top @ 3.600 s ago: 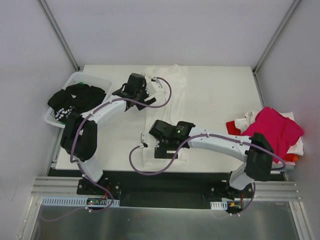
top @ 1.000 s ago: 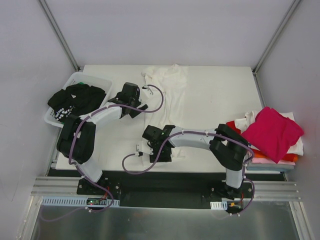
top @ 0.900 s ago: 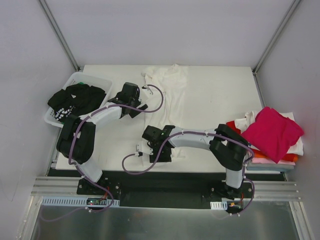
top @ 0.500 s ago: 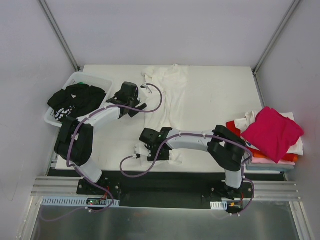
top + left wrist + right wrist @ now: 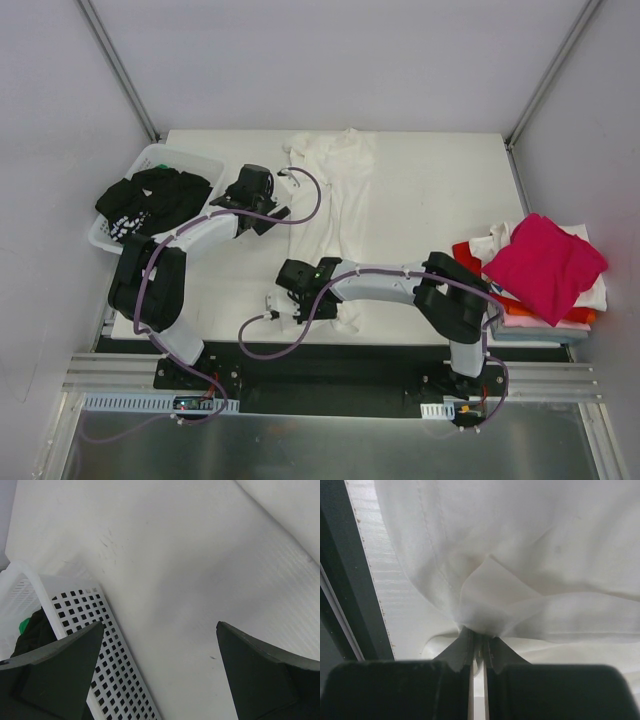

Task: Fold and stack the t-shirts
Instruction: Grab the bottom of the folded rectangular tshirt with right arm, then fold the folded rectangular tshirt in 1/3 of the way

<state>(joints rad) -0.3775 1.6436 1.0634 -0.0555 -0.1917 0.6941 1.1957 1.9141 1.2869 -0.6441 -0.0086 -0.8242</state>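
A white t-shirt (image 5: 335,190) lies stretched along the table from the far middle toward the near edge. My right gripper (image 5: 315,305) is shut on its near hem. In the right wrist view the cloth (image 5: 520,555) bunches into a pinch between the shut fingers of the right gripper (image 5: 479,637). My left gripper (image 5: 265,215) hangs open over bare table between the basket and the shirt, holding nothing. Seen from the left wrist, the left gripper (image 5: 160,625) has tabletop and part of the basket's wall between its fingers. A magenta t-shirt (image 5: 545,262) tops a stack of folded t-shirts at the right edge.
A white plastic basket (image 5: 150,155) at the left holds a black t-shirt with white print (image 5: 150,200); its perforated wall (image 5: 90,630) is close to my left finger. The table's near edge (image 5: 365,570) runs just beside the right gripper.
My right gripper came down toward the near-left onto the white t-shirt and shut on its hem. The left arm shifted slightly left and stayed open.
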